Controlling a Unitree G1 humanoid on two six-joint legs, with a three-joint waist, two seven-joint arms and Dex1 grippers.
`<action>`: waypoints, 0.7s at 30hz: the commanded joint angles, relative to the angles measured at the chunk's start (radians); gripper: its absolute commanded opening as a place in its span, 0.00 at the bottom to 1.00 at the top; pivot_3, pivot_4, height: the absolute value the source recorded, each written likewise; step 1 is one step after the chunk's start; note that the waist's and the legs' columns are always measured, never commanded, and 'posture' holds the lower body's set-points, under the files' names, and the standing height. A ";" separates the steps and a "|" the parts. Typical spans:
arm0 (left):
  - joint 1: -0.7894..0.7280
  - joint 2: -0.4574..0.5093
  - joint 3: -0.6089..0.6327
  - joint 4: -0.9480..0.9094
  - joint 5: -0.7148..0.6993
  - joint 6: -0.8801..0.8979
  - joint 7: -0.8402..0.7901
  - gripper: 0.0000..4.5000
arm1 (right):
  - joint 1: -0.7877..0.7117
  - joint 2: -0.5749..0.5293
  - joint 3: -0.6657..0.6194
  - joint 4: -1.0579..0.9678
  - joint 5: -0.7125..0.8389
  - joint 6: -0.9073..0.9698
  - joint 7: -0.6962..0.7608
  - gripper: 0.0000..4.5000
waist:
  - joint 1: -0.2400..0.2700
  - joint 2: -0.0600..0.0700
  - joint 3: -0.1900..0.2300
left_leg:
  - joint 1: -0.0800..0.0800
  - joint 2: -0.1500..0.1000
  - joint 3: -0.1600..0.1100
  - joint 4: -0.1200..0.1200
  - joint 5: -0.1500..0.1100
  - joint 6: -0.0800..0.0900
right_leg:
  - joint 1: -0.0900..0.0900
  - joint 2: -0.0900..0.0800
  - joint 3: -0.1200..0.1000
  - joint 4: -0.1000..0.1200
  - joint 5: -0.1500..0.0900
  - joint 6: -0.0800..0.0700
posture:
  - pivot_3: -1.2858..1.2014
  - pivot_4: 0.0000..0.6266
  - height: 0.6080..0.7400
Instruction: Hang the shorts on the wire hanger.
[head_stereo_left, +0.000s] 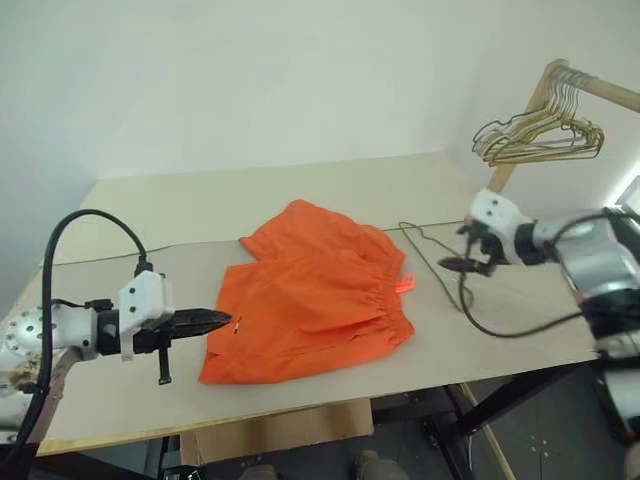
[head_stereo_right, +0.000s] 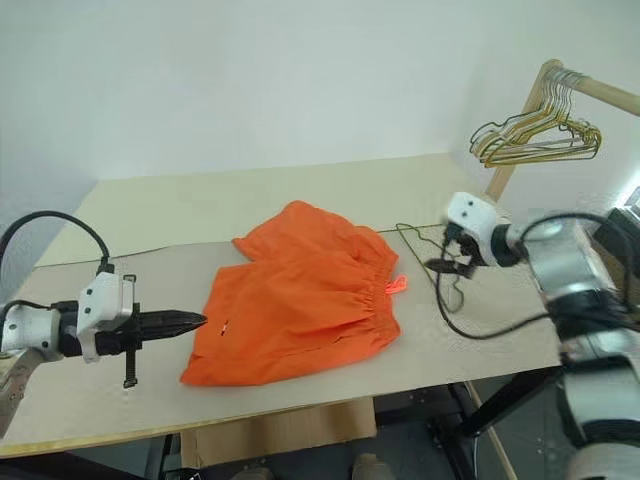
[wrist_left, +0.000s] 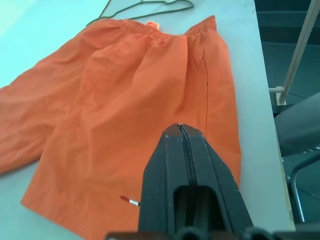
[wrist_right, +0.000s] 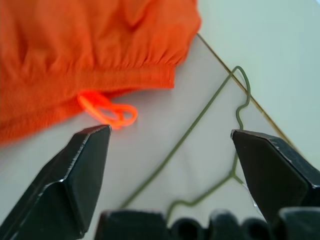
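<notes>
From the head cameras, we are looking down on a pale table (head_stereo_left: 300, 200) where the shorts (head_stereo_left: 310, 300) are lying flat and spread out, waistband toward our right side. The wire hanger (head_stereo_left: 425, 250) is lying flat on the table just beside the waistband, apart from the cloth. Our left gripper (head_stereo_left: 222, 320) is hovering at the hem edge of the shorts, fingers pressed together with nothing between them. Our right gripper (head_stereo_left: 462, 265) is hanging over the wire hanger, holding nothing. A bunch of spare hangers (head_stereo_left: 540, 135) is hanging on a wooden rail at the far right.

From the left wrist camera, we are seeing the clenched black fingers (wrist_left: 192, 170) pointing across the orange cloth, which looks thin, soft and lightly creased. We judge it light and limp, likely to sag and slide off bare wire, so the gathered waistband is the firmest place to pinch.

From the right wrist camera, our fingers (wrist_right: 80, 170) are standing wide apart above the wire hanger's hook and shoulder, with the drawstring loop (wrist_right: 107, 111) lying beside them. The wire looks thin, stiff and springy, lying flush to the table, so we judge the raised hook bend easiest to catch.
</notes>
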 joint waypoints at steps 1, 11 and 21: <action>-0.039 -0.011 -0.038 -0.010 0.001 -0.004 0.002 0.00 | -0.071 0.076 -0.048 0.155 -0.034 0.083 -0.137 1.00 | 0.002 0.000 0.000 | -0.002 0.000 -0.001 0.000 0.000 0.000 | -0.002 0.000 -0.001 0.000 0.000 0.000 | 0.52 0.00 1.00; -0.050 -0.037 -0.099 -0.021 0.049 -0.024 0.033 0.00 | -0.125 0.189 -0.084 0.441 -0.088 -0.036 -0.252 1.00 | 0.002 0.001 -0.001 | -0.024 -0.002 -0.004 0.000 -0.001 -0.001 | -0.021 -0.002 -0.003 -0.003 0.002 0.002 | 0.53 0.00 1.00; -0.035 -0.034 -0.114 -0.042 0.065 -0.019 0.041 0.00 | -0.129 0.231 -0.118 0.580 -0.115 -0.085 -0.281 1.00 | -0.020 0.001 -0.001 | -0.021 -0.002 -0.006 0.001 0.000 -0.002 | -0.017 -0.001 -0.003 -0.001 0.003 0.001 | 0.53 0.00 1.00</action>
